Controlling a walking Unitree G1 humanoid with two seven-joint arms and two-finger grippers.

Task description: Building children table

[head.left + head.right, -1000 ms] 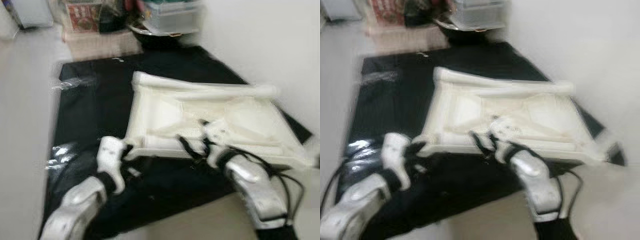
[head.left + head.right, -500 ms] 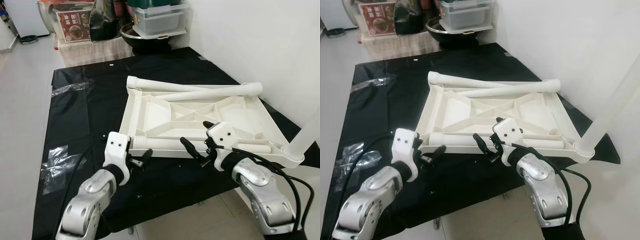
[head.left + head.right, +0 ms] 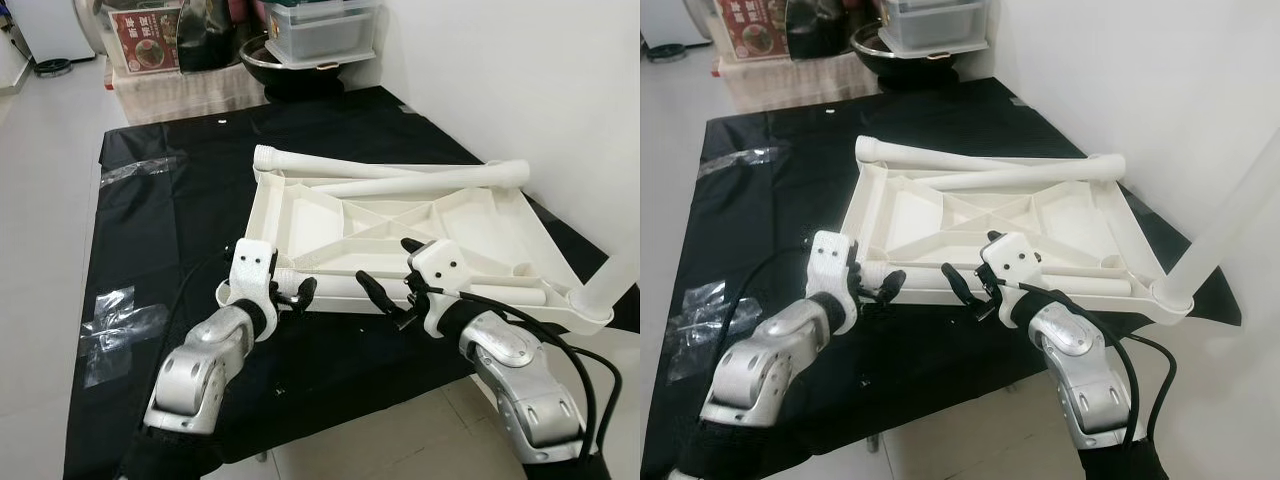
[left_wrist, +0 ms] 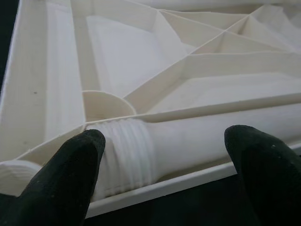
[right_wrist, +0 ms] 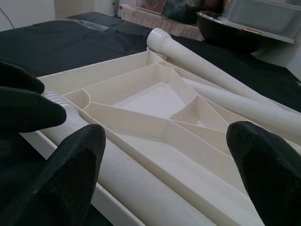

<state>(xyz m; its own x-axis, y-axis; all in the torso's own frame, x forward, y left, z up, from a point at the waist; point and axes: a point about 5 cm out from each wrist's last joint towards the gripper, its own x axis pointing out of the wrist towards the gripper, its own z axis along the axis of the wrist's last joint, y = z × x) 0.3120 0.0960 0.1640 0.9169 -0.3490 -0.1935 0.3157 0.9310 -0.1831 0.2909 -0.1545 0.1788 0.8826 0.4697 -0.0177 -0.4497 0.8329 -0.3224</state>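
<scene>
A white plastic tabletop [image 3: 325,222] lies upside down on a black sheet [image 3: 170,230]. One white leg [image 3: 338,287] lies along its near rim, threaded end to the left. Two more legs [image 3: 345,168] lie across the far rim. Another leg [image 3: 612,278] stands upright in the near right corner socket. My left gripper [image 3: 294,296] is open at the near leg's threaded end [image 4: 124,150], one finger [image 4: 70,174] on each side of it. My right gripper [image 3: 386,272] is open just above the same leg's middle, fingers [image 5: 70,174] spread wide.
A white wall [image 3: 520,80] runs close along the right side of the sheet. Stacked plastic bins [image 3: 320,30], a dark bowl [image 3: 290,72] and a printed box [image 3: 140,40] crowd the far end. Pale floor [image 3: 45,200] lies to the left and near my feet.
The blur has cleared as the camera settled. My left gripper has moved forward and right from the sheet to the threaded end of the near leg. The right gripper has hardly shifted.
</scene>
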